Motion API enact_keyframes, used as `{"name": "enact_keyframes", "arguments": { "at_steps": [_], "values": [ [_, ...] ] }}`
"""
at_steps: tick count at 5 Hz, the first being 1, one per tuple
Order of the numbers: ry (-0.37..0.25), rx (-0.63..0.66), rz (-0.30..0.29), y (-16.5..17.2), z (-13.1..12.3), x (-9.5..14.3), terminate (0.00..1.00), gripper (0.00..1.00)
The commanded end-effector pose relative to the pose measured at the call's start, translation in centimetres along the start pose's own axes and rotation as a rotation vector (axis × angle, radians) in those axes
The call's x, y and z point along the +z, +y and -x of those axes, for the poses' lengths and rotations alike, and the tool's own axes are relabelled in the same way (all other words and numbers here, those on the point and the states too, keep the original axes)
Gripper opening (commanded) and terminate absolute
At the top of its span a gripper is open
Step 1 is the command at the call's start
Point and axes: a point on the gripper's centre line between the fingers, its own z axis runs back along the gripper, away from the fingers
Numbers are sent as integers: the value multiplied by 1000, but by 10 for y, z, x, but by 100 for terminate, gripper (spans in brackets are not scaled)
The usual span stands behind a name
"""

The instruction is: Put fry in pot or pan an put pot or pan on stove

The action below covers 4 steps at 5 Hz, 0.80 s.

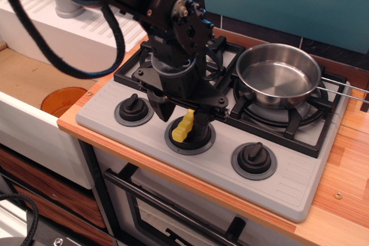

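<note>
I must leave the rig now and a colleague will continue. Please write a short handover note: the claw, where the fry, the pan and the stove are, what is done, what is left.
Claw: low over the middle knob, fingers on either side of the fry; open, not yet closed on it.
Fry: yellow, lying on the middle knob at the front of the stove.
Pan: steel, empty, sitting on the right burner, wire handle pointing right.
Done: pan is already on the stove.
Left: close on the fry, lift it, carry it right and drop it into the pan.
</note>
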Motion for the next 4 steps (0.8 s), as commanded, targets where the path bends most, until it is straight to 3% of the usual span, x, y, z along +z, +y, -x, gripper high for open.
{"name": "enact_keyframes", "arguments": {
  "at_steps": [1, 2, 4],
  "values": [
    [-28, 6, -4, -4, -1, -1, 0, 0],
    [-33, 10, -9, -5, -2, -3, 0, 0],
    [62, 59, -31, -14, -13, 35, 0, 0]
  ]
}}
